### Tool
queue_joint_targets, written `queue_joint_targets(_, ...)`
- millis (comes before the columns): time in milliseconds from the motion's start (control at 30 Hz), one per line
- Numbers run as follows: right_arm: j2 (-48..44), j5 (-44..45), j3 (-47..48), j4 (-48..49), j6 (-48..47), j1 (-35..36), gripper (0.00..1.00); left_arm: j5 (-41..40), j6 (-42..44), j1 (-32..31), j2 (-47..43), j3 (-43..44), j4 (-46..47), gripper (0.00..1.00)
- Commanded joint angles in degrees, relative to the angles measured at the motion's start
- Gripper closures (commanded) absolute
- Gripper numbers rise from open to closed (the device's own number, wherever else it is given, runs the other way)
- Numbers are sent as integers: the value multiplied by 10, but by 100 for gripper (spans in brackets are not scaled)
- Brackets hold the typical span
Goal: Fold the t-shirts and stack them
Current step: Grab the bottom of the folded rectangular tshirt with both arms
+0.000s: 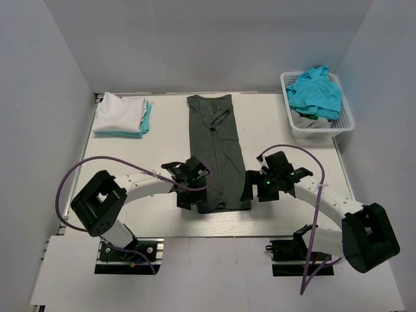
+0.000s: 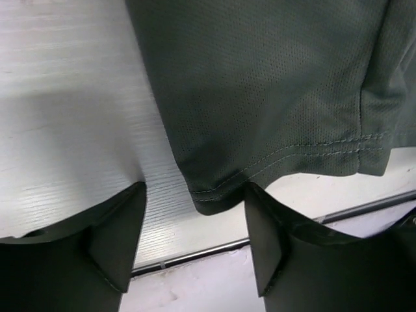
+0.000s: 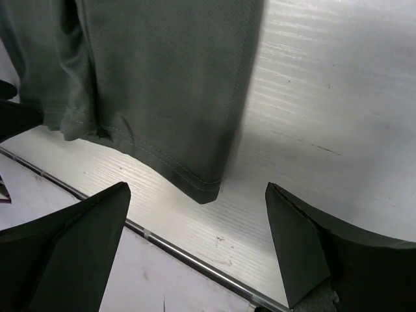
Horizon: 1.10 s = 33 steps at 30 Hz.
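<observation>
A dark charcoal t-shirt (image 1: 218, 143) lies folded into a long narrow strip down the middle of the table, collar end at the back. My left gripper (image 1: 190, 188) is at its near left corner. In the left wrist view the hem corner (image 2: 211, 198) sits between the open fingers of that gripper (image 2: 195, 195), and the right finger (image 2: 266, 234) touches the hem. My right gripper (image 1: 253, 185) is at the near right corner, wide open (image 3: 196, 190), with the shirt's corner (image 3: 205, 188) just ahead of the gap. A folded white t-shirt (image 1: 119, 110) rests on a teal one (image 1: 147, 118) at the back left.
A white lattice basket (image 1: 344, 123) at the back right holds crumpled turquoise t-shirts (image 1: 315, 91) over a bit of grey cloth (image 1: 311, 121). The table's near edge, a metal strip (image 2: 195, 253) (image 3: 195, 260), runs just under both grippers. Grey walls enclose the table.
</observation>
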Motion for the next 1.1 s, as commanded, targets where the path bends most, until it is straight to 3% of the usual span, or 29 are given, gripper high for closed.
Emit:
queue_joint_targets(0,10,-8,-9,16,15,-1,10,33,7,0,19,-1,-7,30)
queue_joint_targets(333,61,-11,-33,44,18,-1,18,59,13,0,58,0,6,40)
queue_joint_targets(433,87,-36,-27,46,12,-3,35,59,13,0,66,6,0,45)
queue_joint_targets(533,96,-55,-30,48,7,-1,42,66,13,0,66,0,7,46)
queue_joint_targets(667,100,-70,-38,53,8,0,51,66,13,0,66,0,7,56)
queue_joint_targets(767,101,-76,-39,55,5,0,66,66,13,0,71,0,7,70)
queue_joint_targets(800,103,-81,-38,54,7,1,77,66,13,0,71,6,7,83)
queue_joint_targets(867,101,-89,-38,55,6,1,86,60,13,0,77,11,7,100)
queue_joint_targets(967,96,-89,-33,47,4,1,100,41,18,0,77,35,-7,100)
queue_joint_targets(1067,85,-102,-9,25,8,3,100,27,18,0,55,56,-31,100)
